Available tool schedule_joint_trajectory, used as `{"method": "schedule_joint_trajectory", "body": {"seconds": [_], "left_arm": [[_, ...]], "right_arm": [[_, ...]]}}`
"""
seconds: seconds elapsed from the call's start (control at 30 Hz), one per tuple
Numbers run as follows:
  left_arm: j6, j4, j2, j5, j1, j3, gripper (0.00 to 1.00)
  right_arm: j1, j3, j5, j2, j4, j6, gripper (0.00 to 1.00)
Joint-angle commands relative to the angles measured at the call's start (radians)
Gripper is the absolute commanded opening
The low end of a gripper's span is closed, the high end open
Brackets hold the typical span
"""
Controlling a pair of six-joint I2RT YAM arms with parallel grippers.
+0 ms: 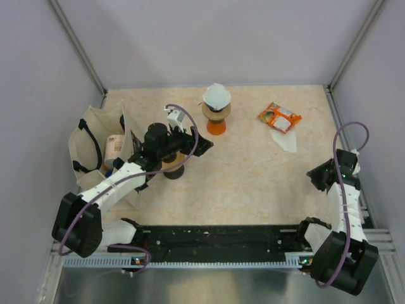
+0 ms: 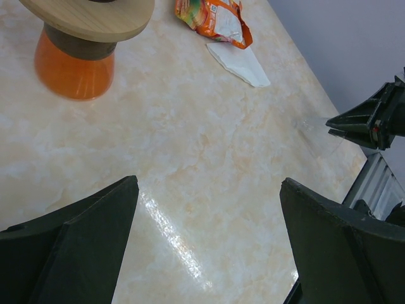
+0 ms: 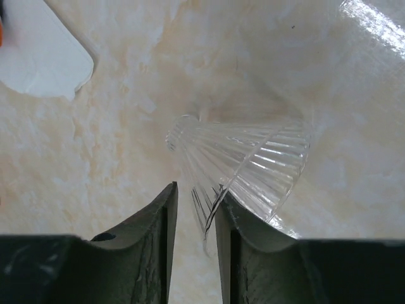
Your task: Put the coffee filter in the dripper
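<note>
The dripper (image 3: pixel 247 164) is clear and ribbed, the filter (image 2: pixel 240 63) white, the packet (image 2: pixel 215 19) orange — the table (image 2: pixel 190 158) marbled beige.

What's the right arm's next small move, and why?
Probably close the right gripper fully on the clear dripper: it lies on its side, its wall sits between the jaws, but a gap shows on one side, so it looks unclamped.

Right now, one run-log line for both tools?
left tool: open, empty | right tool: jaws narrow, straddling clear dripper rim, grip unclear | dripper: lying sideways | filter: flat, touching orange packet
</note>
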Motion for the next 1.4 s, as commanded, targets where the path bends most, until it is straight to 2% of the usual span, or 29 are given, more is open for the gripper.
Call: {"method": "schedule_joint_trajectory", "body": {"seconds": [0.0, 0.23, 0.37, 0.43, 0.5, 0.57, 0.63, 0.67, 0.73, 0.8, 0.83, 1.0, 1.1, 1.17, 1.27, 1.37], "left_arm": [[-0.007, 0.047, -0.027, 0.006, 0.004, -0.006, 0.99], [-0.021, 0.047, -0.048, 0.011, 0.003, -0.010, 0.99], [-0.046, 0.050, -0.059, 0.029, 0.004, -0.006, 0.99], [-0.065, 0.067, -0.060, 0.045, 0.003, -0.007, 0.99], [-0.082, 0.087, -0.056, 0.065, 0.003, -0.007, 0.99], [-0.089, 0.046, -0.053, 0.056, 0.004, 0.017, 0.99], [-0.092, -0.013, -0.056, 0.049, 0.004, 0.048, 0.99], [-0.095, -0.037, -0.065, 0.046, 0.003, 0.060, 0.99], [-0.119, -0.065, -0.079, 0.029, 0.004, 0.076, 0.99], [-0.138, -0.109, -0.086, 0.023, 0.004, 0.103, 0.99], [-0.150, -0.132, -0.091, 0.023, 0.003, 0.115, 0.99], [-0.236, -0.153, -0.080, 0.081, 0.000, 0.171, 0.99], [-0.266, -0.184, -0.045, 0.112, -0.022, 0.226, 0.99], [-0.245, -0.229, -0.021, 0.092, -0.051, 0.276, 0.99], [-0.199, -0.387, 0.012, 0.056, -0.092, 0.356, 0.99], [-0.138, -0.453, 0.009, 0.023, -0.111, 0.382, 0.96]], "right_arm": [[-0.003, 0.003, 0.027, -0.010, 0.068, 0.017, 0.22], [-0.004, 0.031, -0.016, -0.013, 0.048, -0.040, 0.00], [0.048, 0.101, -0.047, -0.018, 0.034, -0.161, 0.00], [0.173, 0.182, 0.005, 0.023, 0.013, -0.245, 0.00], [0.349, 0.273, 0.050, 0.089, 0.014, -0.381, 0.00], [0.523, 0.383, 0.059, 0.149, -0.001, -0.597, 0.00], [0.618, 0.437, 0.023, 0.163, 0.013, -0.812, 0.00], [0.640, 0.436, -0.085, 0.157, 0.027, -0.965, 0.00], [0.649, 0.427, -0.250, 0.123, 0.072, -1.096, 0.00], [0.687, 0.425, -0.318, 0.091, 0.129, -1.214, 0.00], [0.712, 0.426, -0.370, 0.077, 0.120, -1.327, 0.00], [0.792, 0.497, -0.589, 0.069, -0.109, -1.817, 0.00], [0.850, 0.546, -0.627, 0.112, -0.220, -1.972, 0.00], [0.901, 0.581, -0.584, 0.151, -0.258, -2.015, 0.00], [0.974, 0.652, -0.525, 0.206, -0.346, -2.101, 0.00], [1.004, 0.690, -0.553, 0.228, -0.456, -2.234, 0.00]]}}
